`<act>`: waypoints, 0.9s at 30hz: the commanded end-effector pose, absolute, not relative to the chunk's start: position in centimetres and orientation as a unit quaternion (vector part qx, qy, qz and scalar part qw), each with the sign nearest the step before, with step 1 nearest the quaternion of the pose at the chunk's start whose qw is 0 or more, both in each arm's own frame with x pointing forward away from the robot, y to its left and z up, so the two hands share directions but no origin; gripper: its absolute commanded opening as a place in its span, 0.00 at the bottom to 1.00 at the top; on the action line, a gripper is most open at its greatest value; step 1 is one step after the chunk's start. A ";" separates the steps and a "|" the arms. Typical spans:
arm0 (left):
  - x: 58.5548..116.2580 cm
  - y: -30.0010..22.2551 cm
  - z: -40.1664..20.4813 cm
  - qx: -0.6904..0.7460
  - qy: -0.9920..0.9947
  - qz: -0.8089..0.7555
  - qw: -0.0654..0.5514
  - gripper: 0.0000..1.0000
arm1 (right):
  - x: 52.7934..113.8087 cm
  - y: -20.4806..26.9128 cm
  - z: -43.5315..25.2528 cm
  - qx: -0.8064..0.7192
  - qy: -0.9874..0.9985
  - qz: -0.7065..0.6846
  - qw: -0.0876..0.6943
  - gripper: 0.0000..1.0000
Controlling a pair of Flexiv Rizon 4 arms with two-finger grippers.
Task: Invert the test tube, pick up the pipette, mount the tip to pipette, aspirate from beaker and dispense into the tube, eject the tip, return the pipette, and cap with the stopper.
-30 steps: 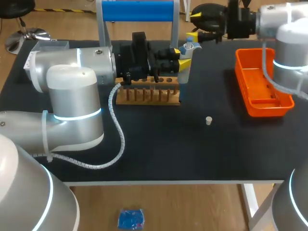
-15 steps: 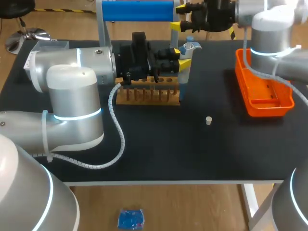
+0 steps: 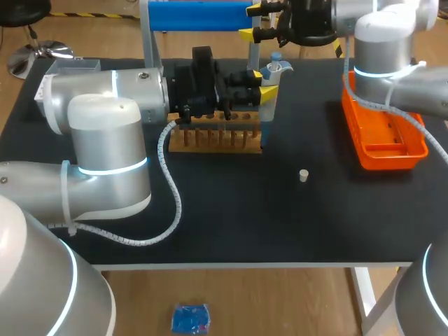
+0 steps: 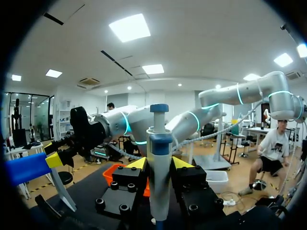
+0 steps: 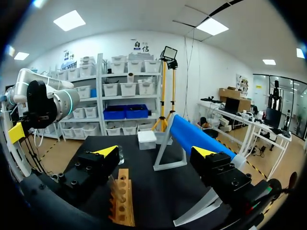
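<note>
Both seen: left claw clamped on upright pipette; right claw wide apart, holding nothing

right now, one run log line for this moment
left end effector: shut on pipette | right end effector: open, empty | stopper: on table

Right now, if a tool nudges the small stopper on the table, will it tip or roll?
The stopper looks tiny, so probably light and easily knocked over. Its round shape suggests it would roll once tipped.
</note>
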State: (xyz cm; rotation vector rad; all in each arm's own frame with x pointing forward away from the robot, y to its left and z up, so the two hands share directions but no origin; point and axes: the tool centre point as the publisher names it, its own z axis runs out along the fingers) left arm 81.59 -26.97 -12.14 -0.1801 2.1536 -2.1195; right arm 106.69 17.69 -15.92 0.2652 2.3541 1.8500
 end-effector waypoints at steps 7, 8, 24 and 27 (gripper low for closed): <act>81.5 -27.1 -12.2 -0.061 0.709 -0.700 0.060 0.00 | 106.8 17.6 -15.9 0.088 0.782 0.613 0.067 1.00; 81.5 -27.1 -12.2 -0.061 0.709 -0.700 0.060 0.00 | 106.8 17.6 -15.9 0.088 0.782 0.613 0.067 1.00; 82.1 -26.0 -11.6 -0.070 0.719 -0.688 0.065 0.00 | 106.8 17.6 -15.9 0.088 0.782 0.613 0.067 1.00; 82.3 -24.7 -11.2 -0.080 0.722 -0.684 0.071 0.00 | 106.8 17.6 -15.9 0.088 0.782 0.613 0.067 1.00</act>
